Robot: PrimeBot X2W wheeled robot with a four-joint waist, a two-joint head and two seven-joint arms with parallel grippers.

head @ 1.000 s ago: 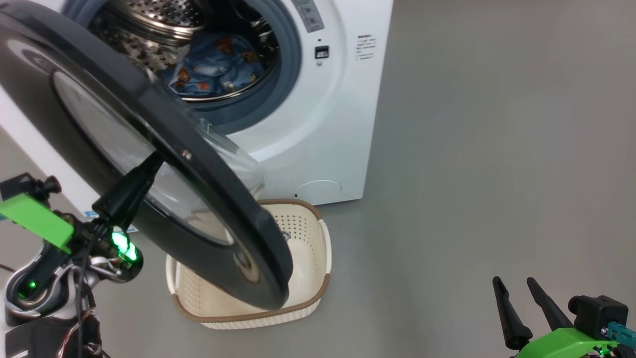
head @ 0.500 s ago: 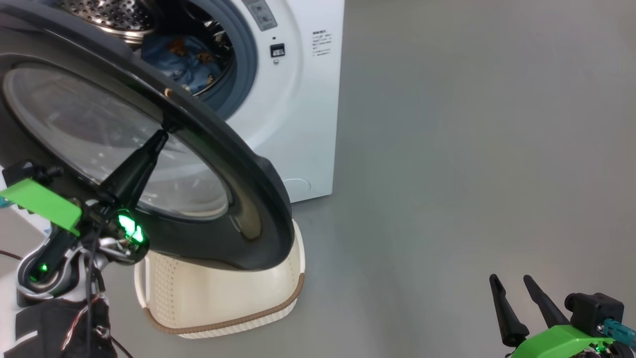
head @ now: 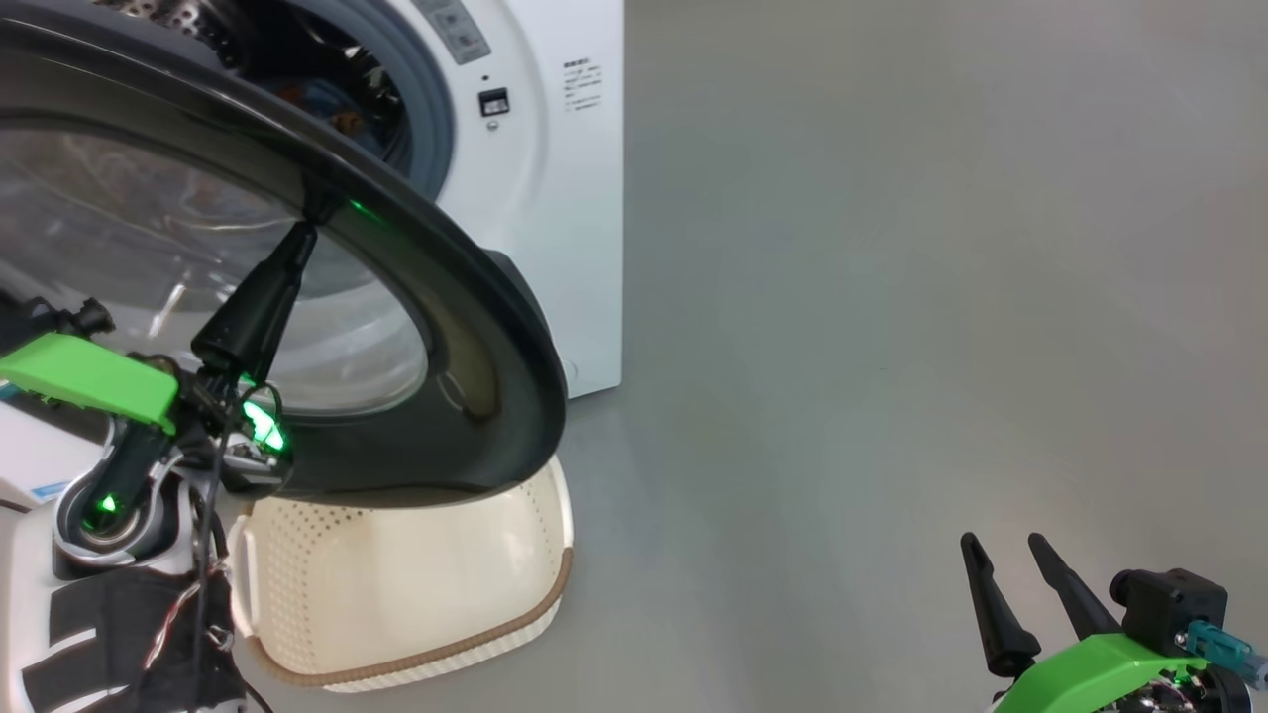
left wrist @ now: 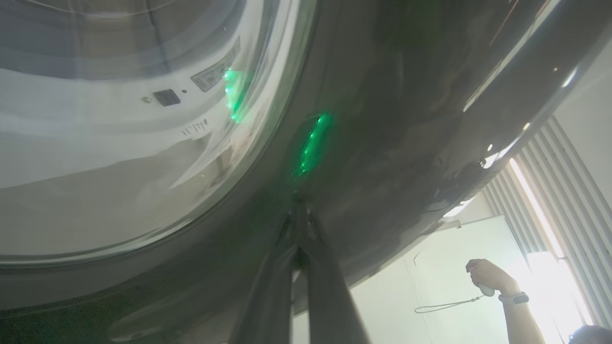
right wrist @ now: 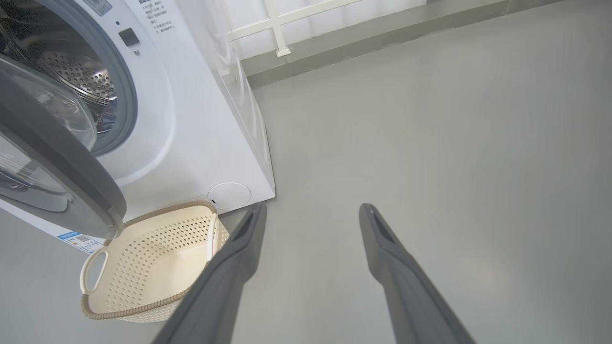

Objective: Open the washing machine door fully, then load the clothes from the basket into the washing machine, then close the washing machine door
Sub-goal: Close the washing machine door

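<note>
Floor (head: 892, 297) lies bare to the right of the washer (head: 555, 248), whose door (head: 475, 327) stands partly open, its lower edge over the basket (head: 396, 584), with clothes (head: 332, 104) in the drum (right wrist: 79, 74). Left gripper (head: 315, 220), fingers shut together, touches the door's black ring. Right gripper (head: 1003, 543), fingers wide and holding nothing, hangs over open floor.

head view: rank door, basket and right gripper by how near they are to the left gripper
1. door: the left gripper touches its black ring with its tips, upper left.
2. basket: on the floor under the door, lower left.
3. right gripper: far across the floor, lower right.
</note>
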